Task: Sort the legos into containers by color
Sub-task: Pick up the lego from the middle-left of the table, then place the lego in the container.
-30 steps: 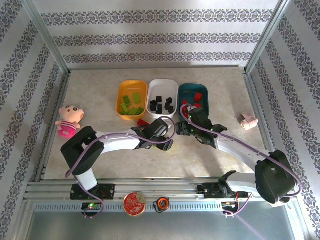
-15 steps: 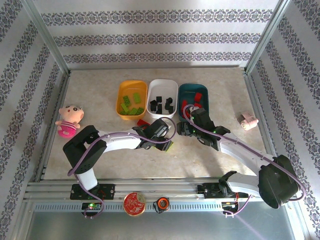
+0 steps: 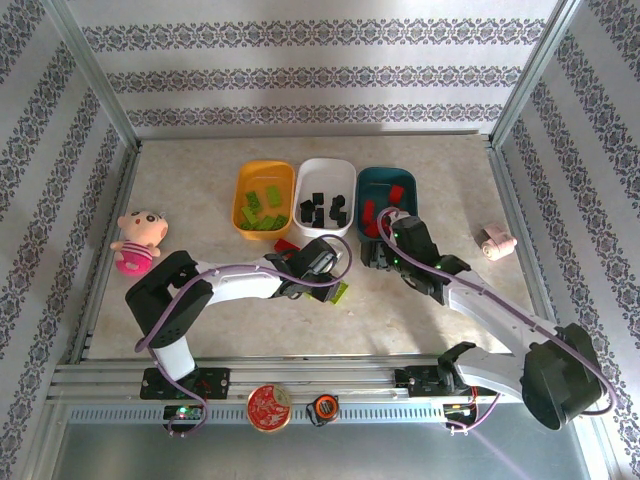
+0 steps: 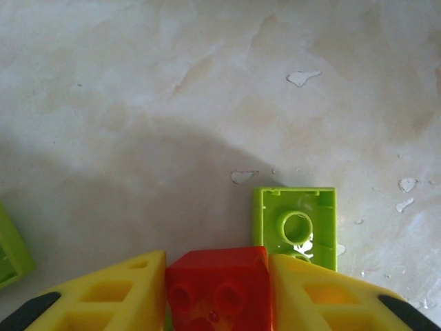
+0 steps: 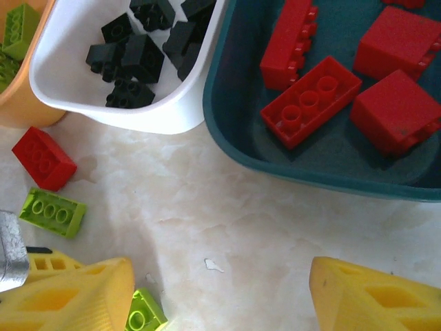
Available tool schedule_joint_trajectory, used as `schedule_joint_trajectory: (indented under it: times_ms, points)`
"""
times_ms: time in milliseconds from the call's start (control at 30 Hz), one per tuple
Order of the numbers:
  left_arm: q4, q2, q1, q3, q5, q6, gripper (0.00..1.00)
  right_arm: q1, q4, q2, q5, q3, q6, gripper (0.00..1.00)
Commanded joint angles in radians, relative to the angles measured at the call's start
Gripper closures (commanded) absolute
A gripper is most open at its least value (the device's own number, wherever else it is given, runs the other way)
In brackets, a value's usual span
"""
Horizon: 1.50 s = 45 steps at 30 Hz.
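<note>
Left tool [image 4: 217,261] pinches red studded plastic brick [image 4: 217,286] at bench [image 4: 138,103] middle: likely bound for dark teal plastic bin [image 5: 231,124] holding reds [image 5: 310,100]. Right tool [image 5: 220,289] spread, empty, beside bin.

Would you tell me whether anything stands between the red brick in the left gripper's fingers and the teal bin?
Yes: the right gripper hovers at the teal bin's near rim, across the red brick's path.

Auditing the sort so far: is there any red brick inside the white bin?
No: in the right wrist view the white bin holds just black bricks.
</note>
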Motion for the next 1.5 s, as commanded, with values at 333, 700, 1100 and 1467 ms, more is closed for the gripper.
schedule_joint_trajectory:
  times_ms: [333,700,1100,1467]
  points:
    - [-0.075,-0.038,0.036,0.179,0.047,0.02,0.66,-0.081,-0.034,-0.188,0.028,-0.084,0.059,0.31]
    - [-0.066,0.265,0.131,0.644,0.117,0.037,0.68,-0.094,-0.069,-0.261,0.027,-0.114,0.071,0.31]
    - [-0.1,0.506,0.171,1.002,0.187,-0.076,0.39,-0.092,-0.077,-0.304,-0.051,-0.145,0.058,0.24]
    - [0.171,-0.1,0.183,0.296,0.104,-0.102,0.15,0.131,0.031,-0.09,-0.059,-0.111,0.09,0.25]
